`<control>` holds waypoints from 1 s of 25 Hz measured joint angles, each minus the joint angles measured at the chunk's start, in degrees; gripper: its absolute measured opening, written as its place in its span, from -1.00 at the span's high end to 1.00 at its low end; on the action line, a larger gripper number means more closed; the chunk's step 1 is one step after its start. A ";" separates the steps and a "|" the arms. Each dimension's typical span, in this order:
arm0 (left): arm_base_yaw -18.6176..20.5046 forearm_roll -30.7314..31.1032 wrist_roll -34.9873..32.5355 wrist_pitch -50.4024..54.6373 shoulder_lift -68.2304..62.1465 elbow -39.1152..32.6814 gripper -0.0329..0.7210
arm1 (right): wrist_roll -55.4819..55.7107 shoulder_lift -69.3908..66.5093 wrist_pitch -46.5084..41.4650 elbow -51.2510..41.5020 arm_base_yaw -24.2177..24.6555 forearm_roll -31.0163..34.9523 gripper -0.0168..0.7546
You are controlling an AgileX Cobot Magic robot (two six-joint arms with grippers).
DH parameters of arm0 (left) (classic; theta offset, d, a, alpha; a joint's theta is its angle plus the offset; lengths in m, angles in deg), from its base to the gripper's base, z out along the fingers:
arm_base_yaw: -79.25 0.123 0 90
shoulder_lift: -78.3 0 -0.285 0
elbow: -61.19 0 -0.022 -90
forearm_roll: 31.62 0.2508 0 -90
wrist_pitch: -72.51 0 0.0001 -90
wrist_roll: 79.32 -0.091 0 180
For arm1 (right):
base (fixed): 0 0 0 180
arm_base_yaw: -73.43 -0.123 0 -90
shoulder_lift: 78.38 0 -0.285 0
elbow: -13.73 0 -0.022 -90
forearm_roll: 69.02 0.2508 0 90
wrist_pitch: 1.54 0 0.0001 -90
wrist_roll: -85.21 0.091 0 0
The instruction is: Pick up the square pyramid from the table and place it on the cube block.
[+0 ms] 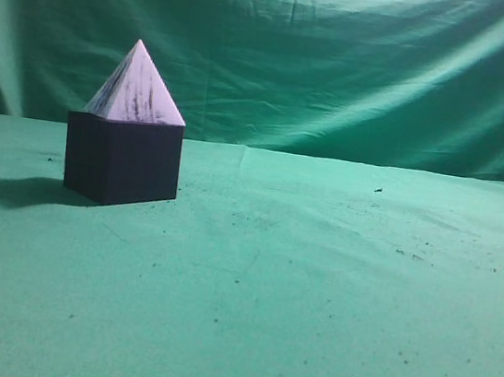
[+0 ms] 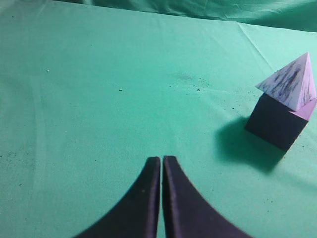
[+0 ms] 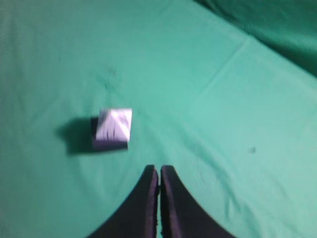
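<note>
The pale lilac square pyramid (image 1: 137,88) with dark streaks sits upright on top of the dark cube block (image 1: 122,160), on the left of the green table (image 1: 313,290). Neither gripper shows in the exterior view. In the left wrist view the pyramid (image 2: 291,84) rests on the cube (image 2: 275,121) at the right edge, and my left gripper (image 2: 161,159) is shut and empty, well to their left. In the right wrist view the pyramid (image 3: 114,125) covers most of the cube (image 3: 109,144); my right gripper (image 3: 158,169) is shut and empty, nearer than them and to their right.
A green cloth backdrop (image 1: 343,61) hangs behind the table. The cloth is dotted with small dark specks (image 1: 378,190). The stack casts a shadow (image 1: 10,188) to its left.
</note>
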 joint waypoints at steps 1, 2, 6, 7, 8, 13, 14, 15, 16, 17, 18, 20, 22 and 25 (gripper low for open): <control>0.00 0.00 0.00 0.00 0.00 0.00 0.91 | 0.12 2.29 0.00 -3.68 0.00 0.00 0.96; 0.00 0.00 0.00 0.00 0.00 0.00 0.91 | 0.22 5.04 0.42 -6.71 0.00 0.00 0.96; 0.00 0.00 0.00 0.00 0.00 0.00 0.91 | 0.35 16.04 8.48 -19.79 0.00 1.85 0.96; 0.00 0.00 0.00 0.00 0.00 0.00 0.91 | 0.35 18.98 11.55 -23.12 0.00 2.83 0.96; 0.00 0.00 0.00 0.00 0.00 0.00 0.91 | 0.35 21.33 14.74 -26.41 0.00 3.85 0.96; 0.00 0.00 0.00 0.00 0.00 0.00 0.91 | 0.25 34.31 29.73 -41.37 0.00 5.61 0.96; 0.00 0.00 0.00 0.00 0.00 0.00 0.91 | 0.25 37.03 32.52 -44.18 0.00 5.75 0.96; 0.00 0.00 0.00 0.00 0.00 0.00 0.91 | 0.25 39.33 34.50 -46.47 0.00 6.33 0.96; 0.00 0.00 0.00 0.00 0.00 0.00 0.91 | 0.25 42.01 35.17 -47.98 0.00 6.88 0.96; 0.00 0.00 0.00 0.00 0.00 0.00 0.91 | 0.25 44.60 35.01 -49.24 0.00 7.01 0.96; 0.00 0.00 0.00 0.00 0.00 0.00 0.91 | 0.25 47.04 33.85 -49.82 0.00 7.01 0.96; 0.00 0.00 0.00 0.00 0.00 0.00 0.91 | 0.25 50.73 29.96 -50.23 0.00 7.44 0.96; 0.00 0.00 0.00 0.00 0.00 0.00 0.91 | 0.35 53.44 25.65 -50.23 0.00 9.82 0.96; 0.00 0.00 0.00 0.00 0.00 0.00 0.91 | 0.35 54.83 21.78 -50.23 0.00 12.67 0.96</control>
